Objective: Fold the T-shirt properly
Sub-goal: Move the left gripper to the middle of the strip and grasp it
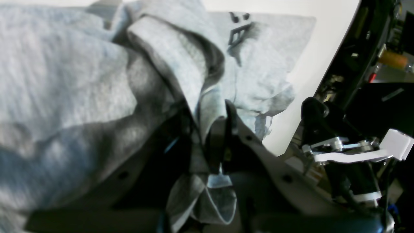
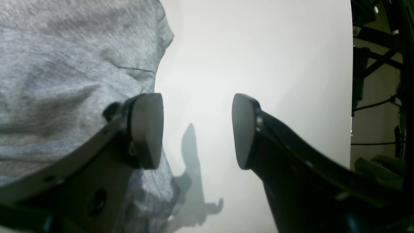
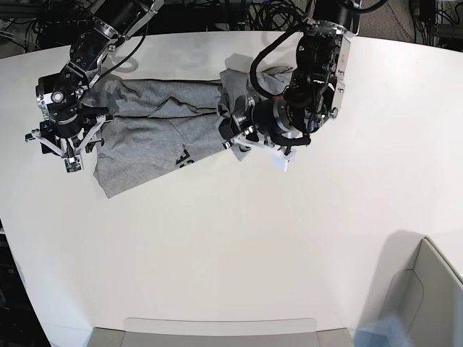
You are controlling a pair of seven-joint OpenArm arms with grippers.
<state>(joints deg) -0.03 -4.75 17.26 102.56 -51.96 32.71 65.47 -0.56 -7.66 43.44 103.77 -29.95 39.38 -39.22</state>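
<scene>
Item: heather-grey T-shirt, short-sleeved, with black block lettering partly showing near its lower hem. It lay rumpled and spread across the far part of the white tabletop, its long axis running between the two arms. One end was bunched and lifted well off the tabletop at the left arm; the other end lay flat beside the right arm.

Left gripper: its fingers were closed on a gathered fold of the T-shirt, a tuft of cloth poking out below the grip in the left wrist view. Above the grip, the cloth rose in thick creases, with fragments of the black lettering visible on a flat panel beyond.

Right gripper: its fingers stood wide apart, with nothing between them. They hung well above the tabletop at the T-shirt's edge; one pad was above the cloth margin, and the other was over bare white surface. The pad was not touching the cloth. The gripper's shadow fell on the tabletop between the pads.

Also present: a grey bin at the corner of the tabletop nearest the camera, well apart from the T-shirt, and cables beyond the tabletop's far edge.
</scene>
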